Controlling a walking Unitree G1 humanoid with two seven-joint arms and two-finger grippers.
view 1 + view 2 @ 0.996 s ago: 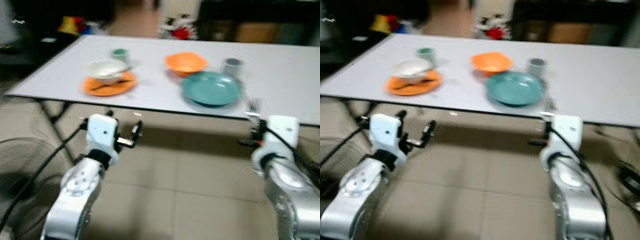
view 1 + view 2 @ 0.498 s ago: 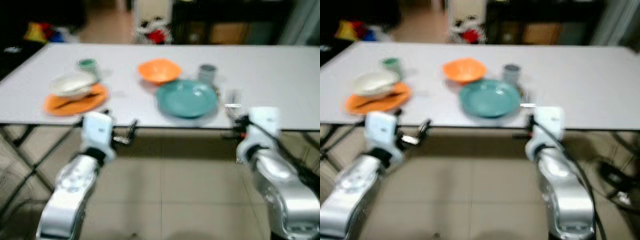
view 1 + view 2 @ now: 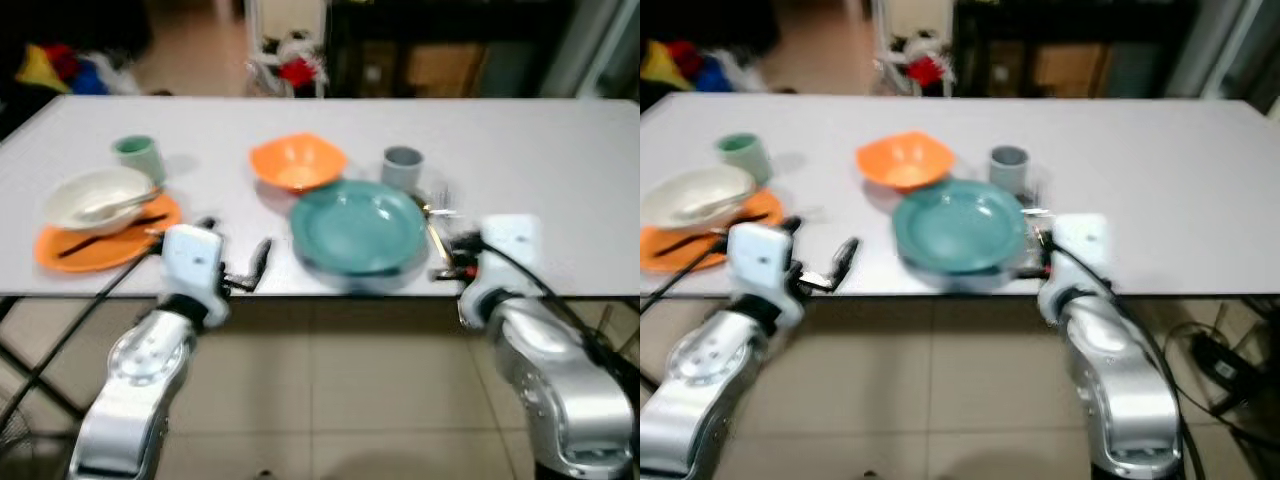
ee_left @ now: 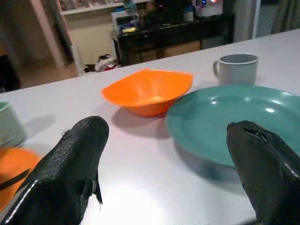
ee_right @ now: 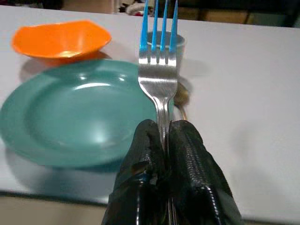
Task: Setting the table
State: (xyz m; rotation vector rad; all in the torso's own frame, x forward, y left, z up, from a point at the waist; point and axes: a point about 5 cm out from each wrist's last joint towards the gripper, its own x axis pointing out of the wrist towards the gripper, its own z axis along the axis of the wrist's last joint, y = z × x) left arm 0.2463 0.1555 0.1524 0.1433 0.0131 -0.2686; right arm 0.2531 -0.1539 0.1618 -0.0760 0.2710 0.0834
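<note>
A teal plate (image 3: 358, 226) lies near the white table's (image 3: 560, 150) front edge, with an orange bowl (image 3: 297, 162) and a grey cup (image 3: 402, 167) just behind it. My right gripper (image 5: 163, 133) is shut on a silver fork (image 5: 159, 70), tines pointing forward. It hovers at the table edge just right of the plate (image 5: 79, 112). A small spoon (image 5: 182, 99) lies on the table between plate and fork. My left gripper (image 4: 164, 129) is open and holds nothing, well above the table at the front edge left of the plate; its fingers (image 3: 262, 255) show in the eye view.
At the left stands a second setting: a white bowl (image 3: 95, 195) on an orange plate (image 3: 60, 250) with dark utensils, and a green cup (image 3: 138, 157) behind. The table's far right is bare. Dark furniture and toys stand behind the table; tiled floor lies below.
The camera has come closer and the view has shifted sideways, so the table looms larger. Both grippers now reach the front edge; the fork stays held in the right one.
</note>
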